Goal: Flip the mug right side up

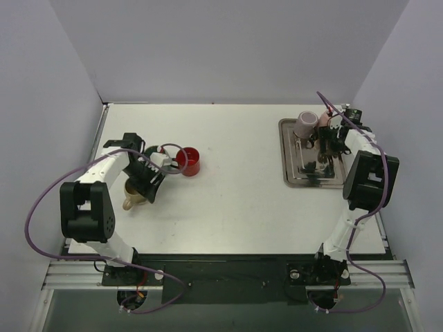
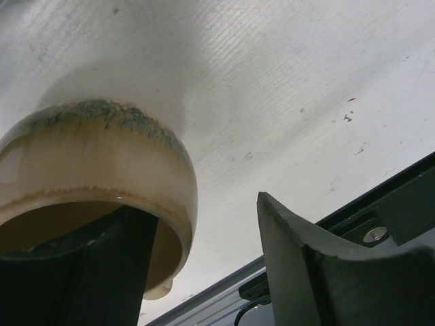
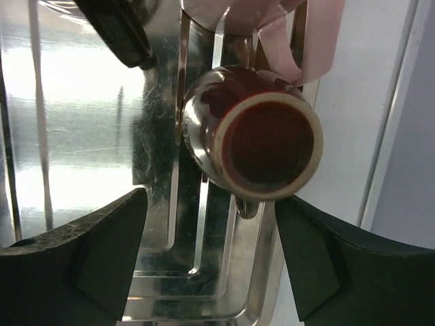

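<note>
A beige mug [image 1: 131, 196] sits at the table's left, its opening towards my left wrist camera [image 2: 102, 176]. My left gripper [image 1: 143, 181] [image 2: 204, 251] is open: one finger is inside the mug, the other stands outside, apart from its wall. On the metal tray [image 1: 297, 176] a dark glossy red-brown mug [image 3: 262, 136] shows a cream ring and a round dark face to my right wrist camera, its handle [image 3: 248, 207] towards the fingers. My right gripper [image 1: 324, 143] [image 3: 211, 224] is open just short of it, touching nothing.
A red mug [image 1: 188, 160] stands open side up just right of my left gripper. A pink mug [image 1: 306, 124] lies at the tray's far end, also in the right wrist view [image 3: 299, 41]. The table's right edge [image 3: 380, 170] runs beside the tray.
</note>
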Tool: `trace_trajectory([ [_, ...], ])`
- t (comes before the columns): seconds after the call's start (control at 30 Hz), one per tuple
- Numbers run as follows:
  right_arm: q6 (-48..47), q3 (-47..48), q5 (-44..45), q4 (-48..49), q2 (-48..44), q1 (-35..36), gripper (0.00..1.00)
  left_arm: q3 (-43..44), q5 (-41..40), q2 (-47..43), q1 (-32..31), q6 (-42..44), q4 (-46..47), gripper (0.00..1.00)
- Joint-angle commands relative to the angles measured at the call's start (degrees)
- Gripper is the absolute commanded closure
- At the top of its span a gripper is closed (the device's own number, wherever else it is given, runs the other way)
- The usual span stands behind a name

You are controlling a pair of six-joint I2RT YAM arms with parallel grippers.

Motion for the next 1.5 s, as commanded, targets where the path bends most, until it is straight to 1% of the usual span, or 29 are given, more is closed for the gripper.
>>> trace_trajectory([
  [0.0, -2.33, 6.39, -1.38, -6.36, 3.5, -1.64, 0.3, 4.09, 4.74, -3.86, 0.5, 1.56, -4.15, 0.3],
  [0.03, -2.51, 7.01, -1.12, -6.9, 4.64, -1.82, 0.34, 5.14, 5.35, -5.34, 0.5, 1.56, -5.11, 0.3],
  [0.1, -2.51, 8.42, -1.38, -7.69, 6.14, -2.35, 0.46, 6.72, 7.2, -7.72, 0.42, 1.21, -6.08, 0.3],
  [0.13, -2.42, 8.69, -1.47, -7.87, 6.58, -2.52, 0.56, 7.08, 7.64, -8.78, 0.42, 0.78, -6.35, 0.3],
  [0.17, -2.51, 8.95, -1.64, -7.69, 7.11, -2.53, 0.59, 7.7, 8.08, -9.48, 0.42, 0.6, -6.35, 0.29],
  [0.2, -2.6, 8.95, -1.73, -7.69, 7.37, -2.53, 0.68, 7.96, 8.26, -10.36, 0.42, 0.07, -6.44, 0.29],
  [0.23, -2.86, 9.04, -2.0, -7.69, 7.72, -2.53, 0.73, 8.49, 9.04, -10.89, 0.42, -0.28, -6.61, 0.29],
  [0.27, -2.86, 9.3, -1.91, -7.52, 7.73, -2.53, 0.81, 8.75, 9.31, -11.51, 0.33, -0.46, -7.22, 0.29],
  [0.3, -2.86, 9.56, -1.91, -7.52, 7.82, -2.53, 0.86, 9.45, 10.36, -11.69, 0.33, -0.55, -7.75, 0.29],
  [0.33, -2.86, 9.65, -1.74, -7.52, 7.73, -2.53, 0.97, 9.81, 10.8, -12.21, 0.33, -0.55, -8.89, 0.29],
  [0.37, -2.78, 9.57, -1.56, -7.6, 7.38, -2.53, 1.0, 10.42, 12.02, -12.65, 0.33, -0.37, -9.33, 0.29],
  [0.5, -1.38, 6.42, -1.91, -6.91, 2.9, -2.18, 1.0, 12.53, 17.55, -15.55, 0.33, 0.24, -12.06, 0.29],
  [0.6, 5.19, 0.53, -4.19, -0.59, -5.15, -1.74, 1.0, 14.99, 23.01, -17.66, 0.33, 0.42, -14.42, 0.28],
  [0.67, 9.94, -4.47, -4.28, 4.77, -11.13, -0.77, 1.0, 16.66, 28.1, -18.71, 0.33, 0.16, -15.31, 0.23],
  [0.73, 13.29, -8.61, -3.59, 9.35, -17.28, 1.07, 1.0, 18.15, 34.33, -19.51, 0.33, -1.59, -14.62, 0.2],
  [0.83, 15.68, -11.69, -3.23, 9.89, -23.81, 6.24, 1.0, 19.83, 40.13, -20.04, 0.33, -7.46, -11.28, 0.15],
  [0.93, 19.89, -14.94, -5.5, 13.13, -32.75, 11.35, 1.0, 19.31, 48.04, -20.3, 0.24, -16.52, -2.16, 0.15],
  [1.0, 24.36, -18.54, -5.69, 16.73, -38.21, 16.26, 1.0, 17.38, 53.05, -20.82, 0.15, -29.22, 6.62, 0.15],
  [1.03, 25.6, -19.51, -6.39, 19.87, -40.07, 19.94, 1.0, 15.28, 54.47, -21.26, 0.07, -33.2, 15.88, 0.15],
  [1.07, 28.57, -21.26, -7.78, 22.17, -42.78, 21.89, 1.0, 13.61, 57.1, -21.62, 0.07, -44.64, 21.28, 0.15],
  [1.1, 29.82, -22.06, -8.41, 25.67, -44.2, 26.08, 1.0, 9.5, 58.17, -22.66, -0.11, -50.41, 36.21, 0.15],
  [1.13, 32.79, -23.38, -9.28, 27.97, -46.48, 28.13, 1.0, 7.37, 59.31, -23.11, -0.2, -64.74, 44.37, 0.14],
  [1.17, 35.34, -24.0, -10.08, 32.25, -47.37, 32.67, 1.0, 2.91, 59.41, -24.24, -0.46, -72.45, 63.42, 0.14],
  [1.2, 36.5, -25.05, -10.17, 34.39, -48.86, 35.15, 1.0, 1.48, 59.24, -24.43, -0.64, -83.06, 70.83, 0.14],
  [1.23, 38.86, -25.41, -9.91, 39.02, -49.31, 39.7, 1.0, -0.37, 59.23, -24.26, -1.25, -88.21, 82.91, 0.14],
  [1.27, 40.36, -25.85, -9.73, 40.98, -49.75, 43.23, 1.0, -0.47, 59.06, -23.91, -1.86, -93.66, 86.34, 0.14],
  [1.3, 42.21, -25.94, -9.47, 44.83, -49.58, 45.35, 1.0, 0.22, 58.88, -23.21, -3.17, -94.67, 87.68, 0.14],
  [1.4, 44.77, -23.75, -10.08, 49.51, -47.74, 52.73, 1.0, 1.11, 56.87, -23.02, -6.69, -94.86, 87.08, 0.13],
  [1.47, 44.95, -21.38, -11.22, 49.44, -45.45, 55.55, 1.0, 1.46, 55.99, -23.29, -8.02, -94.85, 87.87, 0.13],
])
